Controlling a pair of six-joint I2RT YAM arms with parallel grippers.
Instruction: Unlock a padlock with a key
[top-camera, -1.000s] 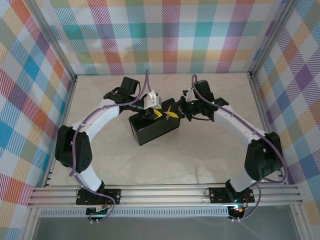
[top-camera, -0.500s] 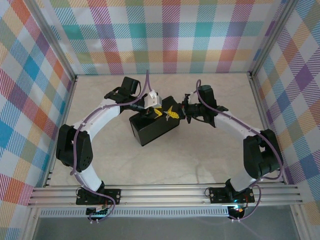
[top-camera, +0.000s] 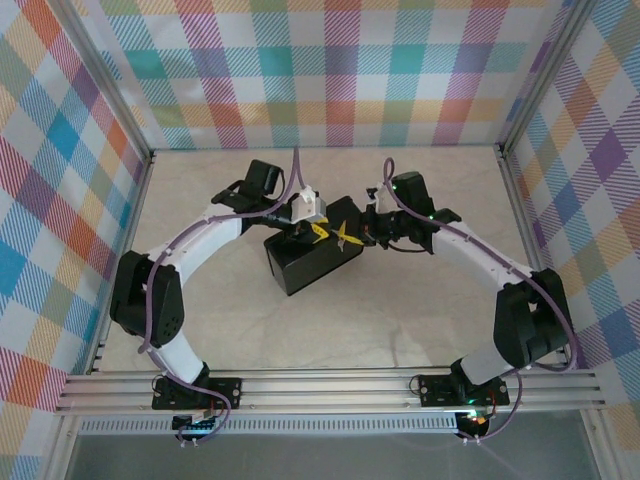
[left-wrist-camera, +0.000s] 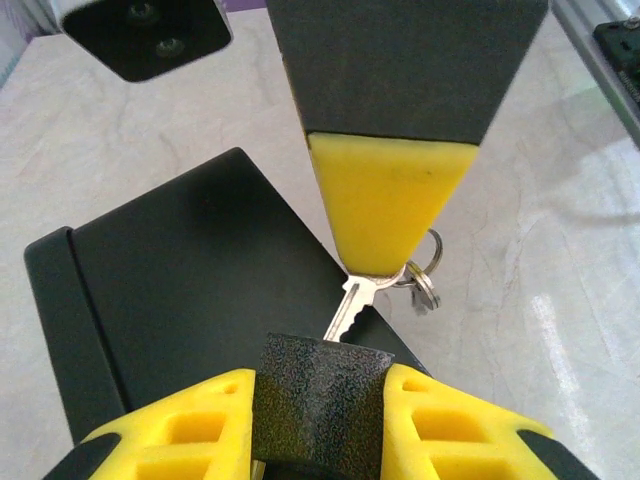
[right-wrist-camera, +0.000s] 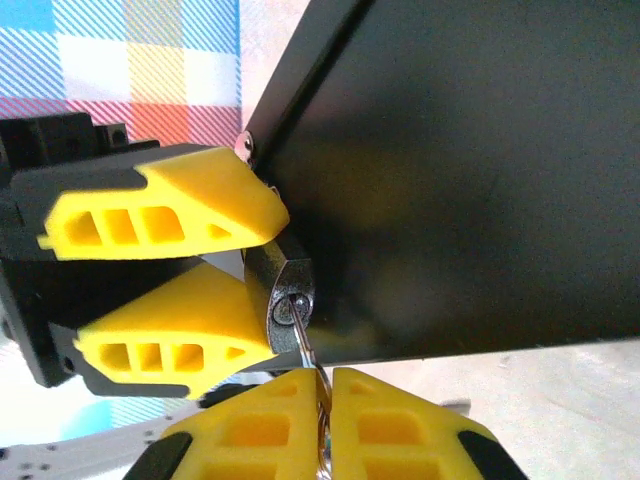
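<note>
The pale marbled table (top-camera: 330, 310) is enclosed by plaid-patterned walls (top-camera: 330, 70). Both arms are seen arched inward from their bases at the near edge, meeting over the middle of the table.

A black box (top-camera: 305, 262) lies flat near the table's centre, turned at an angle; its dark lid is seen in the left wrist view (left-wrist-camera: 190, 270) and the right wrist view (right-wrist-camera: 470, 170).

The left tool (top-camera: 317, 231) is held above the box, its yellow fingers (right-wrist-camera: 170, 215) pressed against either side of the padlock (right-wrist-camera: 284, 289). The padlock, a small dark block, is thus pinched over the box; the same lock body is seen between the left fingers from the left wrist camera (left-wrist-camera: 320, 385).

The right tool (top-camera: 350, 234) is met tip to tip with the left one. Its yellow fingers (right-wrist-camera: 400, 420) are pressed together on the key (left-wrist-camera: 350, 305), whose silvery blade is pointed into the padlock's face. A small key ring (left-wrist-camera: 425, 280) hangs beside the pinching finger.
</note>
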